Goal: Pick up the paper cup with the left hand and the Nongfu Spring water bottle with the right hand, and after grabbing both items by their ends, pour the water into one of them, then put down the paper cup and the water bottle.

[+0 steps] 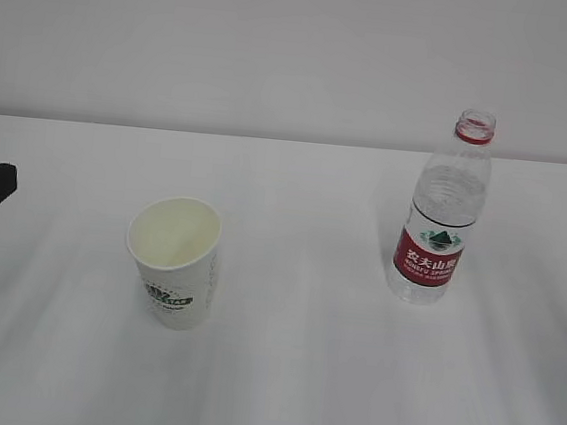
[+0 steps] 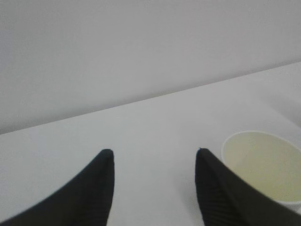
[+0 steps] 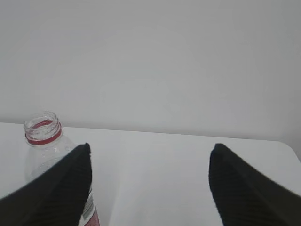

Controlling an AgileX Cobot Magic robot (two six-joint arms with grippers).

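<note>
White paper cup [image 2: 263, 167] stands upright at lower right of the left wrist view, right of the open, empty left hand [image 2: 153, 153]. The bottle [image 3: 49, 155] sits left of the wide-open right hand [image 3: 150, 148].

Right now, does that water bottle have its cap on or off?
Off. The water bottle stands upright with an open mouth above its red neck ring, and no cap shows in any view.
</note>
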